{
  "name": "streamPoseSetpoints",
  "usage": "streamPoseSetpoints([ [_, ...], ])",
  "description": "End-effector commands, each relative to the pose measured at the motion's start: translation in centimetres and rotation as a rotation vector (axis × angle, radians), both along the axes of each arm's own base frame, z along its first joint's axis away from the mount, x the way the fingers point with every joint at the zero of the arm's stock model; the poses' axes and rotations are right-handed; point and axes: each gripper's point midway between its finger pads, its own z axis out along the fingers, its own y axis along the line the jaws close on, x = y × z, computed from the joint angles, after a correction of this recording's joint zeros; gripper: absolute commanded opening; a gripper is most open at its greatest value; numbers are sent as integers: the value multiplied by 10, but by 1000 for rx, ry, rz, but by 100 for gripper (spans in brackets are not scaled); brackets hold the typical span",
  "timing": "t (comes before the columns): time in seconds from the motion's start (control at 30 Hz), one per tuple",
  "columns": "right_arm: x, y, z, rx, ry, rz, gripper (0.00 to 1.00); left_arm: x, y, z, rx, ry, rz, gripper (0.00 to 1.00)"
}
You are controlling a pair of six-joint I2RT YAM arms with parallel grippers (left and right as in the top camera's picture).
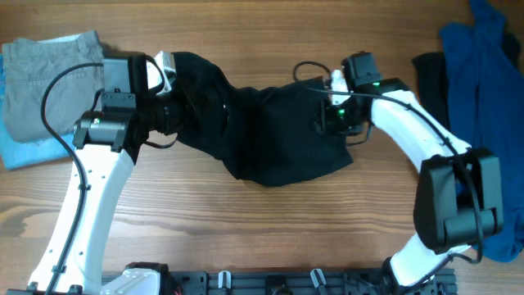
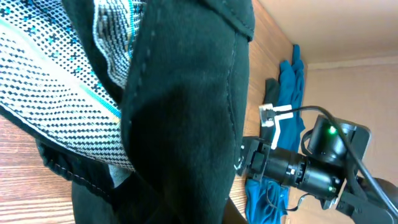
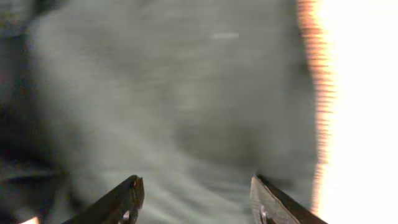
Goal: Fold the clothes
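Working at the middle of the surface (image 1: 270, 238), I am holding up the black garment (image 1: 262, 131) with my left hand for folding. My left hand (image 1: 166, 72) is gripping the cloth. My right hand (image 3: 196, 186) is hanging with fingers apart over the right end.

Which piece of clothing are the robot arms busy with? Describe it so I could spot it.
Look at the middle of the wooden table. The black garment sprawls there, crumpled. Unlike the folded grey garment far left and the blue clothes far right, it is black and lies mid-table.
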Motion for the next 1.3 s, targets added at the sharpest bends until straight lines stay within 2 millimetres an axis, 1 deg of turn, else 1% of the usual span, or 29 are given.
streamPoseSetpoints([
  [0.0,-1,-34,-22,-145,-4,-3,62,2,-9,15,-12,-42,-20,9],
  [0.07,-5,-46,-31,-209,-1,-24,64,2,-20,10,-14,-35,-49,9],
  [0.1,-7,-49,-35,-225,-3,-28,64,2,-30,9,-15,-39,-75,9],
  [0.17,-11,-49,-45,-213,-8,-33,63,2,-53,8,-20,-64,-137,9],
  [0.27,-20,-48,-55,-199,12,-47,62,2,-98,7,-32,-121,-232,9],
  [0.3,-23,-48,-57,-199,21,-46,62,3,-109,1,-22,-113,-227,9],
  [0.37,-27,-49,-59,-201,33,-45,61,3,-128,-18,10,-77,-215,10],
  [0.43,-29,-48,-60,-200,39,-44,61,0,-154,-34,16,-76,-268,11],
  [0.47,-29,-48,-60,-196,39,-43,61,0,-164,-38,13,-79,-286,11],
  [0.5,-29,-48,-60,-196,40,-43,61,-1,-176,-44,10,-87,-311,14],
  [0.53,-30,-48,-60,-197,41,-43,61,-1,-183,-49,11,-92,-321,16],
  [0.57,-30,-48,-60,-197,43,-43,61,0,-188,-53,14,-95,-326,20],
  [0.63,-32,-48,-61,-198,49,-43,61,2,-193,-60,20,-95,-329,21],
  [0.67,-32,-48,-61,-199,51,-42,61,2,-194,-62,22,-92,-327,24],
  [0.7,-33,-49,-61,-199,54,-42,59,2,-194,-63,24,-92,-326,33],
  [0.77,-35,-49,-58,-201,68,-57,58,4,-193,-62,23,-96,-324,50],
  [0.8,-34,-51,-53,-206,70,-71,58,6,-191,-61,25,-109,-325,50],
  [0.83,-28,-56,-42,-216,59,-82,58,12,-187,-58,26,-128,-317,51],
  [0.87,-21,-62,-29,-231,38,-101,58,21,-179,-53,27,-152,-295,50],
  [0.9,-9,-73,-6,-251,-3,-131,58,34,-167,-48,29,-181,-258,49],
  [0.93,2,-83,20,-261,-50,-163,59,52,-149,-45,46,-205,-194,49],
  [0.97,13,-91,50,-250,-113,-196,59,75,-123,-43,80,-237,-98,47],
  [1.0,19,-95,72,-238,-159,-215,59,87,-108,-44,107,-252,-41,47],
  [1.03,24,-96,92,-216,-206,-226,59,94,-97,-43,125,-264,-2,47],
  [1.07,29,-88,117,-158,-268,-218,59,108,-76,-45,163,-277,72,49],
  [1.1,30,-73,135,-73,-320,-186,59,115,-62,-47,189,-283,119,52],
  [1.13,26,-51,151,38,-353,-110,59,122,-51,-52,211,-281,155,53],
  [1.2,15,-15,161,184,-342,-2,59,131,-46,-66,220,-269,170,54],
  [1.27,4,6,148,228,-284,49,59,139,-50,-88,225,-255,165,54],
])
